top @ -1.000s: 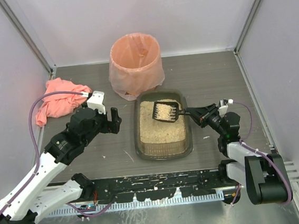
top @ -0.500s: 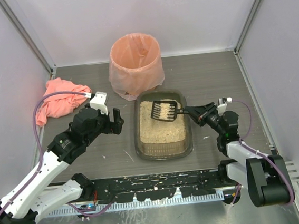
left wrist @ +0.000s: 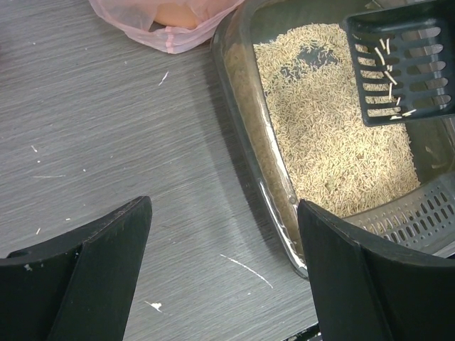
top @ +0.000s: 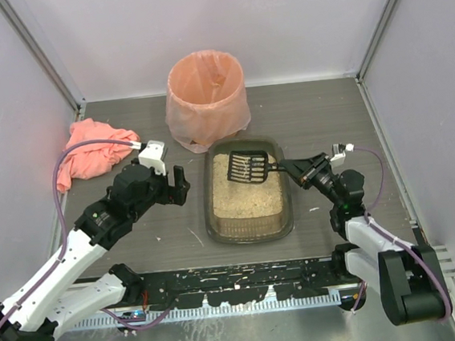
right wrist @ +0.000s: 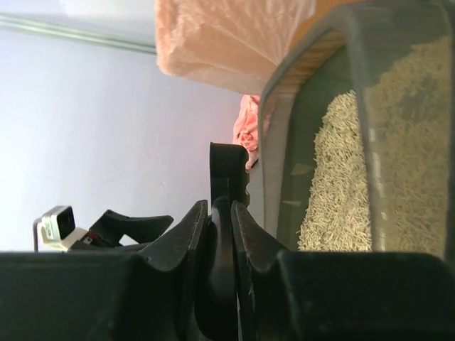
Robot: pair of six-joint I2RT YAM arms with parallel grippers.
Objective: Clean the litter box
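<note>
The litter box (top: 208, 213) is a dark translucent tray of beige granules in the middle of the table, also seen in the left wrist view (left wrist: 249, 135) and the right wrist view (right wrist: 284, 142). A black slotted scoop (top: 247, 167) hovers over its far end with only a few granules left on it (left wrist: 402, 67). My right gripper (top: 292, 167) is shut on the scoop's handle (right wrist: 226, 185), jaws pinching it from both sides (right wrist: 219, 206). My left gripper (top: 179, 183) is open just left of the tray, over bare table (left wrist: 224, 234), holding nothing.
A round bin lined with a peach bag (top: 206, 116) stands just behind the tray. A pink cloth (top: 89, 155) lies crumpled at the far left. White walls close in both sides and the back. Stray granules dot the table.
The scoop held a heap of granules a second ago; most have sifted back into the tray. The scoop shifted slightly back and left. My left gripper crept a little toward the tray.
</note>
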